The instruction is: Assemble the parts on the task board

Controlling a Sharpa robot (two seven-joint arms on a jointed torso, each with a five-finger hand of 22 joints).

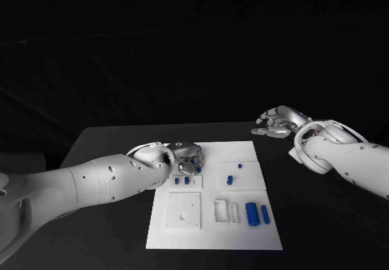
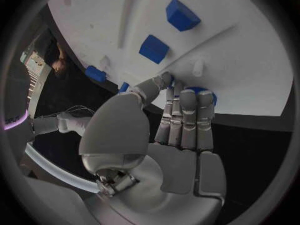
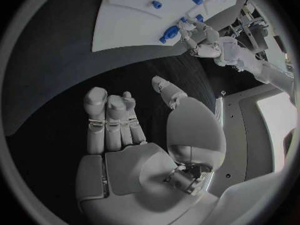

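Observation:
The white task board (image 1: 243,239) lies in the middle of the black table. My left hand (image 1: 185,154) is over the board's far left part, fingers bent down, and has thumb and fingertips around a small blue part (image 2: 204,91) on the board (image 2: 250,60), not yet closed on it. Beside it stands a short white peg (image 2: 198,67). Two small blue parts (image 1: 181,181) sit in a block close to that hand. More blue parts (image 1: 229,180) lie further right, and two long ones (image 1: 258,214) lie near the front. My right hand (image 1: 278,122) hovers off the board's far right corner, fingers loosely bent, holding nothing.
White raised blocks (image 1: 184,211) and slotted frames (image 1: 227,211) stand on the board's near half. Bare black table (image 1: 316,225) lies to the right of the board, and more of it (image 1: 105,143) to the left behind my left arm.

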